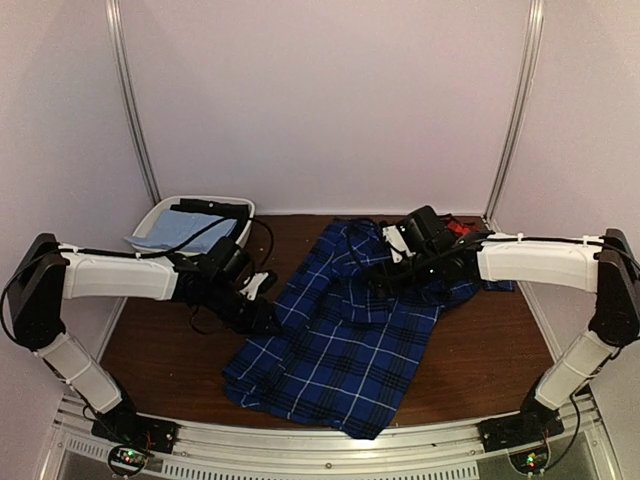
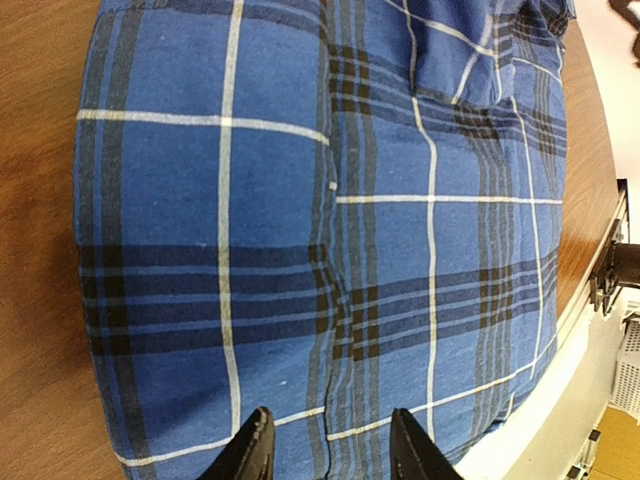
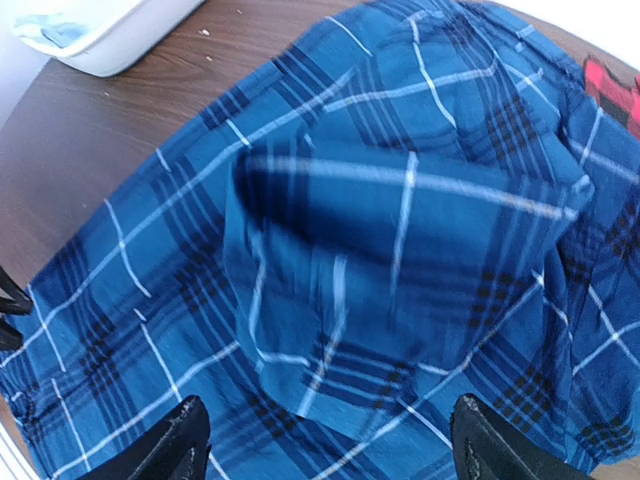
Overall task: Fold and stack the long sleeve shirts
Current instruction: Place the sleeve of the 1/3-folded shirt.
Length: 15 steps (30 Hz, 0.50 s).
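Observation:
The dark blue plaid long sleeve shirt (image 1: 335,350) lies spread across the middle of the table, and it fills the left wrist view (image 2: 300,200) and the right wrist view (image 3: 130,300). A sleeve or flap (image 3: 400,250) of it lies folded over the body and looks blurred. My right gripper (image 3: 330,438) hangs wide open just above that flap (image 1: 383,272), with nothing in it. At the shirt's left edge, my left gripper (image 1: 262,312) has its jaws partly open over flat cloth (image 2: 330,445). The red-and-black shirt (image 1: 462,228) shows only as a corner behind the right arm (image 3: 615,90).
A white bin (image 1: 158,214) stands at the back left (image 3: 120,40), holding a light blue cloth (image 1: 168,232) and a black garment (image 1: 210,207). Bare brown tabletop (image 1: 480,350) lies on both sides of the shirt. The shirt's hem reaches the near table edge (image 1: 330,432).

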### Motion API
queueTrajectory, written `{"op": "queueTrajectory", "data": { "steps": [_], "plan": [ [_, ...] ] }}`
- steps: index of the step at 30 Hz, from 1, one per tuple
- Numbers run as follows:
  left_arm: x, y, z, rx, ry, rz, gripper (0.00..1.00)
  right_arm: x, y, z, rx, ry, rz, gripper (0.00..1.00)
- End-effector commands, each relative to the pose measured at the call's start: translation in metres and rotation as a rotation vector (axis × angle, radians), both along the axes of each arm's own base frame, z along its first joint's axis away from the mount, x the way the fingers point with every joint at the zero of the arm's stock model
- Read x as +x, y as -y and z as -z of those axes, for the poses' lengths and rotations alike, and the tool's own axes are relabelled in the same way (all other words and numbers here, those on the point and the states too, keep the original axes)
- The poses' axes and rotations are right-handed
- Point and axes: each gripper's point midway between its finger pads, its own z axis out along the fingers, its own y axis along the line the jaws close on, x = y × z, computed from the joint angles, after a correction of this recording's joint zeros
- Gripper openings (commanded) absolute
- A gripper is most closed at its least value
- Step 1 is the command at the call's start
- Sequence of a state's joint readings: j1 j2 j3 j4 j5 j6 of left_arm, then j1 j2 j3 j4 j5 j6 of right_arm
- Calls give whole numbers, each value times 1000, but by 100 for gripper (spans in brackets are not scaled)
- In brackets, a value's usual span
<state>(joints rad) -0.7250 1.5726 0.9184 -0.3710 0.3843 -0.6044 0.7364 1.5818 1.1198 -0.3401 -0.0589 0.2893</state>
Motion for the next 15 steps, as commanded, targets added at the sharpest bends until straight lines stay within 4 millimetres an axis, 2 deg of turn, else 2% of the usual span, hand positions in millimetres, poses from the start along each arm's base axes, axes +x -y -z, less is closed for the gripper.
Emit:
{"op": "queueTrajectory", "data": {
  "steps": [1,9,15],
  "plan": [
    [13,12,-13,-54,36,10,40,7,13,3,69,29,43,82],
    [13,14,-15,-59,32,9,40,0,5,48,140,-90,30,64],
    [14,15,-16,-63,33,8,40,2,5,75,148,-167,97,62]
  ]
}}
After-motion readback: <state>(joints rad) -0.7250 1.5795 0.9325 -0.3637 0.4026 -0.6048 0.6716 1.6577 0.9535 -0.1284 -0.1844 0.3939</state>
